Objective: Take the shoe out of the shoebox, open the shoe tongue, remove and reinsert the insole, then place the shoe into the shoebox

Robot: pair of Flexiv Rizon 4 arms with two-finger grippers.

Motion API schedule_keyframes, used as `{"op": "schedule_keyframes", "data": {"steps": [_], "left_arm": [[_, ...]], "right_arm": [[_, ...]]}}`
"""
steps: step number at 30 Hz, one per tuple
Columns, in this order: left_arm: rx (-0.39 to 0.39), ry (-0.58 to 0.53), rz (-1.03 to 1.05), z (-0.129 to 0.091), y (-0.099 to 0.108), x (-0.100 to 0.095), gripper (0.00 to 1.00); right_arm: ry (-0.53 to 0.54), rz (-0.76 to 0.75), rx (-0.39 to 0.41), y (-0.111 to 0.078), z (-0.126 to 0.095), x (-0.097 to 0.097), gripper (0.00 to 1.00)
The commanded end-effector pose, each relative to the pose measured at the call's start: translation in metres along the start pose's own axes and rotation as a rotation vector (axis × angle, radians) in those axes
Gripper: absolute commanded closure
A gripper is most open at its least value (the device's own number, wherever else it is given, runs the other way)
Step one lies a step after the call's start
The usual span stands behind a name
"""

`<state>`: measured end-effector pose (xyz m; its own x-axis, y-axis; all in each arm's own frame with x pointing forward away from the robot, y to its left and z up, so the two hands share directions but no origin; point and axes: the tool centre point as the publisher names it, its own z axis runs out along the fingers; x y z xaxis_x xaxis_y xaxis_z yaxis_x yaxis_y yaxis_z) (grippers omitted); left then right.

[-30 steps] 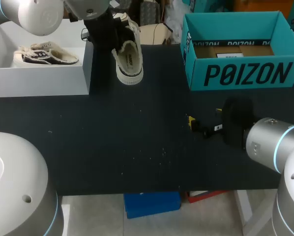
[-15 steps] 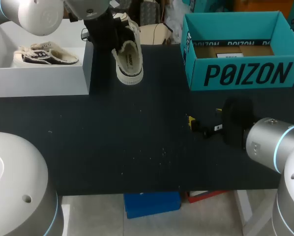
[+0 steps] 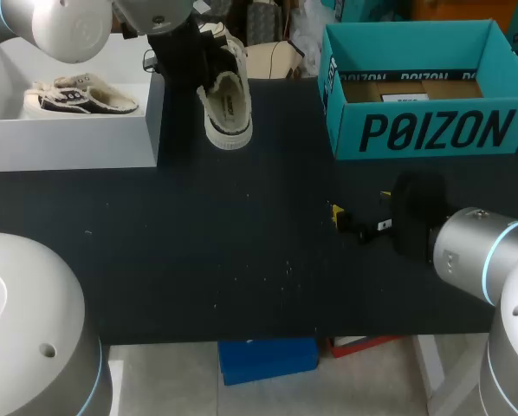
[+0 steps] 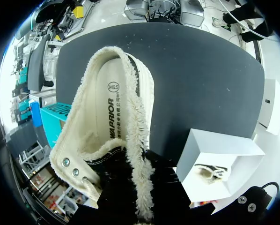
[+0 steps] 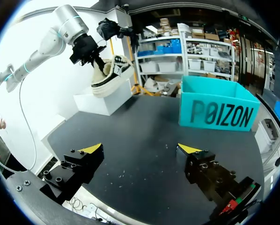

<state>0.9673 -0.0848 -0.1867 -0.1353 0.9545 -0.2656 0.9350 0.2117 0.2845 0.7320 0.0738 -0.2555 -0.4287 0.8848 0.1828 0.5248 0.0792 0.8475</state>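
The left gripper (image 3: pixel 190 59), its tips hidden, is clamped on the cream fleece-lined shoe (image 3: pixel 227 102); the right gripper (image 5: pixel 141 148) is spread open above the black tabletop (image 3: pixel 198 243).

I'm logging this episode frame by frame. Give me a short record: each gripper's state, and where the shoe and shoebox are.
shoe: held above the table, insole inside
left gripper: shut on shoe
right gripper: open, empty, over table
shoebox: teal, open, table's far right
second shoe: in white box, far left
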Motion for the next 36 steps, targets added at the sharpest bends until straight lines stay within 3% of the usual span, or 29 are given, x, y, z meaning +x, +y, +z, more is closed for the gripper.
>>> {"op": "schedule_keyframes", "data": {"steps": [1,22,36], "left_arm": [[-0.003,-0.004,0.002,0.0,0.0,0.001,1.0],[-0.003,-0.004,0.002,0.0,0.0,0.001,1.0],[0.029,-0.097,-0.007,0.067,-0.038,-0.007,1.0]], "right_arm": [[-0.004,0.001,-0.004,-0.001,0.001,0.002,0.0],[-0.004,0.001,-0.004,-0.001,0.001,0.002,0.0],[-0.004,0.001,-0.004,-0.001,0.001,0.002,0.0]]}}
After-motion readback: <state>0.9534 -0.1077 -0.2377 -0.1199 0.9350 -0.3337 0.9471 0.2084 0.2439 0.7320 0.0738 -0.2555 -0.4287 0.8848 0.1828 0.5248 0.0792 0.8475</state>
